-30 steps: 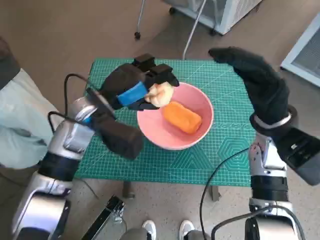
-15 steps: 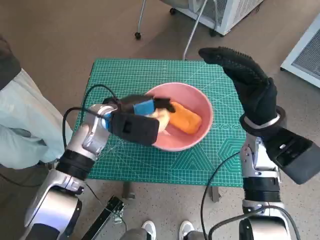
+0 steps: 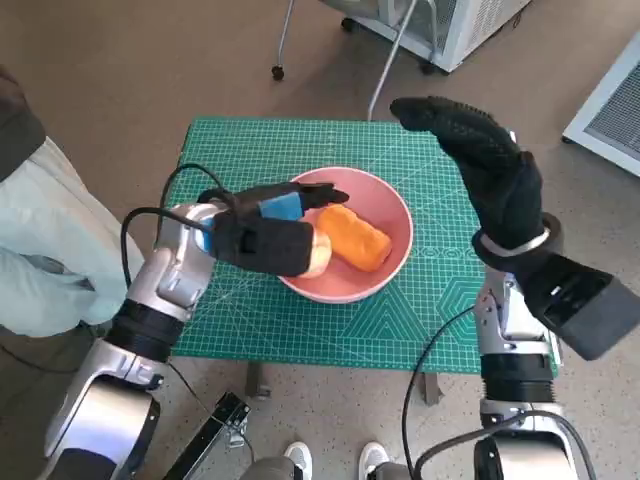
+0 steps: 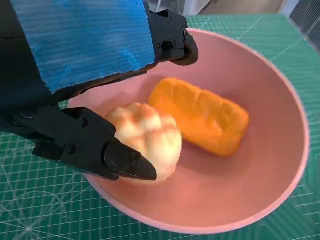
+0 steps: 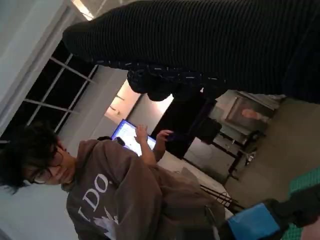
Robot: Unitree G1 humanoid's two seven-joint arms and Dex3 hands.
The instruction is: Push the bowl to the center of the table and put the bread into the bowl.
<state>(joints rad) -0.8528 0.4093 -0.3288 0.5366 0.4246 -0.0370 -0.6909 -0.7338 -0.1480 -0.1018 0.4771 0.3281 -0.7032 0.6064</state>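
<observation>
1. The pale round bread (image 4: 147, 137) is between the open thumb and fingers of my left hand (image 3: 265, 235), just inside the near-left wall of the pink bowl (image 3: 400, 262); I cannot tell whether it rests on the bowl's floor.
2. The bread sits directly between the fingers (image 4: 172, 37), which are already open, so withdrawing the hand should be enough.
3. The orange loaf (image 3: 352, 236) lies just beside it (possibly touching), its long axis slanting across the bowl, from upper left to lower right in the head view.
4. My right hand (image 3: 485, 165) hovers raised over the table's right side, fingers apart, holding nothing; the left is plainly nearer.
5. The bowl sits about mid-table on the green mat (image 3: 230, 145).
</observation>
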